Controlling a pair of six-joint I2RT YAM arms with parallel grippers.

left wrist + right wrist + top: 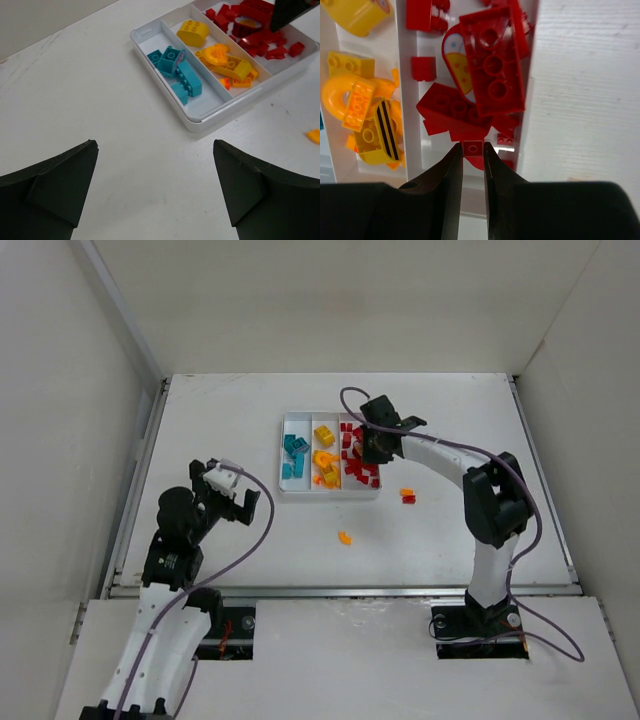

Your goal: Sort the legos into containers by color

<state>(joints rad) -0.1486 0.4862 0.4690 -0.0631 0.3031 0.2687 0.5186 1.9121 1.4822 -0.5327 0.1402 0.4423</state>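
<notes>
A white tray (330, 496) is split into three long containers. Teal legos (294, 455) lie in the left one, yellow and orange legos (325, 465) in the middle one, and red legos (358, 468) in the right one. My right gripper (372, 445) hangs over the red container. In the right wrist view its tips (473, 152) are shut on a small red lego (472, 148) just above the red pile (492, 65). My left gripper (235, 495) stands wide open over bare table, left of the tray (200, 122), with nothing between its fingers (235, 185).
An orange lego (344, 537) lies loose on the table in front of the tray and also shows in the left wrist view (314, 136). An orange-and-red clump (408, 495) sits to the tray's right. White walls enclose the table on three sides.
</notes>
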